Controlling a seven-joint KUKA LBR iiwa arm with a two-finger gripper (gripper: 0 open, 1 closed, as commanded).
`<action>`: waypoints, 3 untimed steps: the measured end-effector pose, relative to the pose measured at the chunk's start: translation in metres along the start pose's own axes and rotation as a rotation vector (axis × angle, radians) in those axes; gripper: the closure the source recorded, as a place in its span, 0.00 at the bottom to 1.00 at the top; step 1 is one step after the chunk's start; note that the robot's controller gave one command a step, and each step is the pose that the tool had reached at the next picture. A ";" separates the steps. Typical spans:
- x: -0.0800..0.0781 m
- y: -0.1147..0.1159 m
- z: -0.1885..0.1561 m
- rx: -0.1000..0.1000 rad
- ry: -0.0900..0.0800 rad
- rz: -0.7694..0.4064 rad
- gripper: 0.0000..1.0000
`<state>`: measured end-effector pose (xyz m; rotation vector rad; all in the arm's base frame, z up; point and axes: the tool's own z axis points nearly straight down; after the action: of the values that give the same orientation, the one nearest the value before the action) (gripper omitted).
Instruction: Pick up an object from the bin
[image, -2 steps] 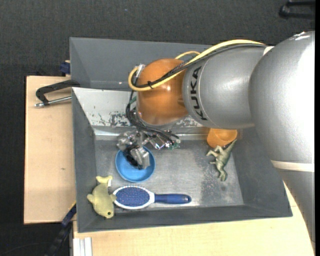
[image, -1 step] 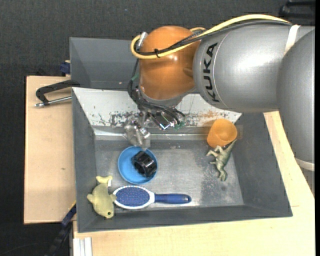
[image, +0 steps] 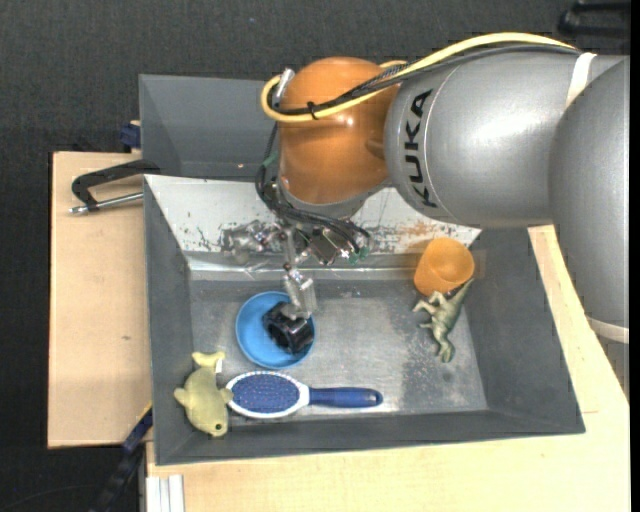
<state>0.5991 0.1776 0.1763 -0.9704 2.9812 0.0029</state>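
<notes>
Blue dish (image: 252, 335) lies at 9 o'clock in the bin (image: 165, 330), with the gripper (image: 288, 328) low over its 3 o'clock side; whether it is apart or together cannot be told. This is likely the reaching step, and the next move calls for closing on the rim.
</notes>
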 end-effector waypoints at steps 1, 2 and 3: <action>0.011 -0.003 0.033 -0.001 0.006 -0.176 0.00; 0.011 -0.011 0.092 0.000 0.007 -0.347 0.00; 0.011 -0.009 0.094 -0.001 0.000 -0.346 1.00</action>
<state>0.5963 0.1643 0.0823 -1.4696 2.7693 0.0021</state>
